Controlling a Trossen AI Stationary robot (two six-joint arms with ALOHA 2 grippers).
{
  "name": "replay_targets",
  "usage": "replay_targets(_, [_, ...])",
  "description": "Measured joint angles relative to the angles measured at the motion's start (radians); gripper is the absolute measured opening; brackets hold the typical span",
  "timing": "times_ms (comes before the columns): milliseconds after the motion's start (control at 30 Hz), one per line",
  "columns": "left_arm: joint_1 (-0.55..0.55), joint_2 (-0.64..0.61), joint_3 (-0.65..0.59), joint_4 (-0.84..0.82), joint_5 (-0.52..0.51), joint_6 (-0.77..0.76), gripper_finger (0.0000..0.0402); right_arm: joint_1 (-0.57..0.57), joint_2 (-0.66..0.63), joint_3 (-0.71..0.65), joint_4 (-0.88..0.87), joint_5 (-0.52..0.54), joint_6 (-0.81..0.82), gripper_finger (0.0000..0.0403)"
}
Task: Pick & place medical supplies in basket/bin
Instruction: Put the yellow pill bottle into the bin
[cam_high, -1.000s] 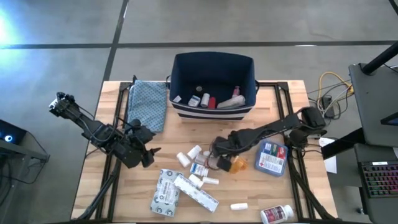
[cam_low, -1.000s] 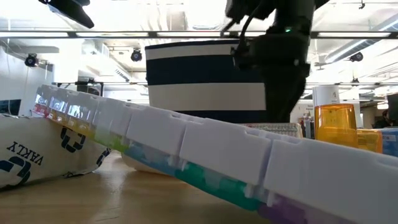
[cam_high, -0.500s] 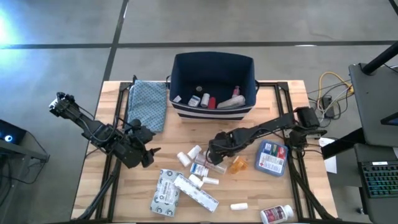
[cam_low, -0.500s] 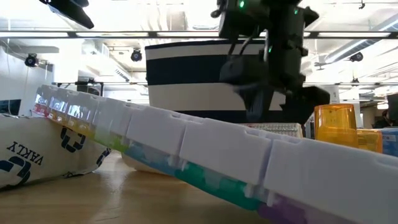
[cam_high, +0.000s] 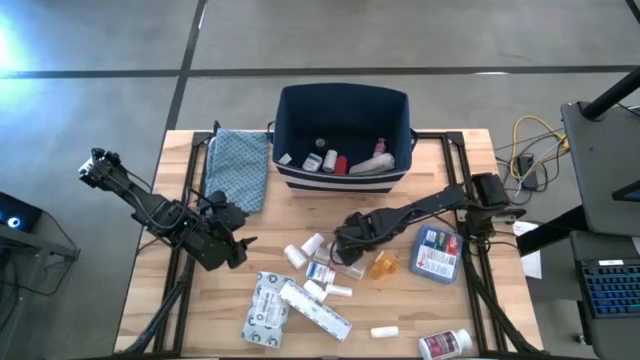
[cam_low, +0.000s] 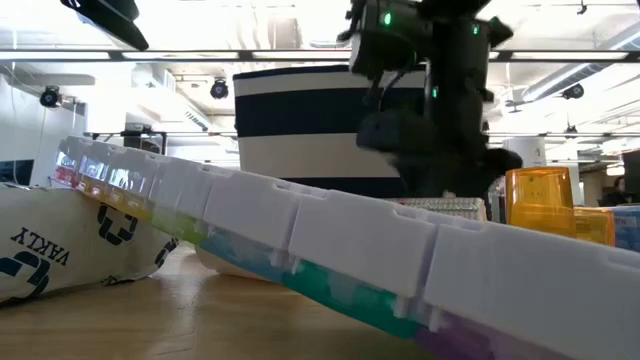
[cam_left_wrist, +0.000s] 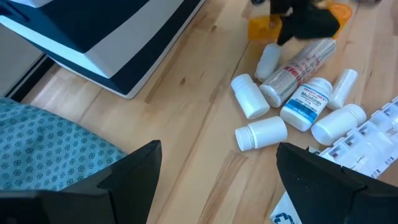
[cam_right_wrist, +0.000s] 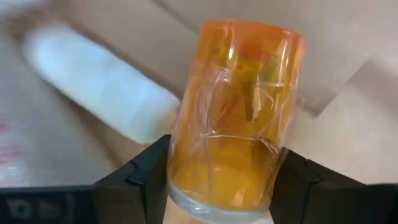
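My right gripper (cam_high: 350, 252) points down over the cluster of supplies at mid-table, shut on an orange vial (cam_right_wrist: 233, 106) that lies on its side on the wood beside a white bottle (cam_right_wrist: 99, 87). In the high view the gripper hides this vial. Another orange vial (cam_high: 383, 265) stands just right of the gripper. White pill bottles (cam_high: 305, 248) and a red tube (cam_left_wrist: 298, 65) lie to its left. The navy bin (cam_high: 343, 170) stands at the far edge with several items inside. My left gripper (cam_left_wrist: 217, 186) hovers open at the table's left (cam_high: 235, 250). My right gripper pinches the orange vial between its two fingers, one on each side of the vial's wall near one end (cam_right_wrist: 186, 180). The fingers come from above, pointing down, and lie across the vial. The vial lies on its side on the table.
A folded teal cloth (cam_high: 238, 165) lies left of the bin. A blue-and-red packet (cam_high: 437, 253) is right of the vials. A carton (cam_high: 267, 308) and a long pill organiser (cam_high: 315, 308) lie near the front edge, and a white-capped bottle with a red label at the front right.
My right gripper has come down over the supplies, shifted a little toward the table's left and rolled about its own axis. The standing orange vial and the other supplies have kept their places.
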Motion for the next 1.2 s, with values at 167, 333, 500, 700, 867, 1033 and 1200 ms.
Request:
replay_targets(167, [0.0, 0.0, 0.0, 0.001, -0.001, 0.0, 0.0294, 0.003, -0.168, 0.046, -0.001, 0.085, -0.074, 0.0187])
replay_targets(333, [0.001, 0.0, 0.0, 0.002, -0.002, -0.005, 0.0294, 0.016, -0.364, 0.181, 0.106, 0.246, -0.325, 0.0189])
replay_targets(500, [0.002, 0.0, 0.0, 0.011, -0.018, -0.078, 0.0294, -0.135, -0.427, 0.294, 0.066, 0.391, -0.452, 0.0199])
replay_targets(700, [0.003, 0.0, 0.0, 0.016, -0.036, -0.257, 0.0294, -0.48, -0.364, 0.318, 0.024, 0.031, -0.571, 0.0202])
replay_targets(867, [0.003, 0.0, 0.0, 0.017, -0.035, -0.462, 0.0294, -0.592, -0.262, 0.331, -0.014, -0.073, -0.764, 0.0204])
replay_targets(1033, [0.003, 0.011, 0.0, 0.018, -0.035, -0.616, 0.0294, -0.603, -0.172, 0.408, -0.102, -0.028, -0.962, 0.0206])
replay_targets(1200, [0.003, 0.042, 0.0, 0.05, -0.033, -0.663, 0.0294, -0.596, -0.13, 0.494, -0.152, -0.024, -1.059, 0.0249])
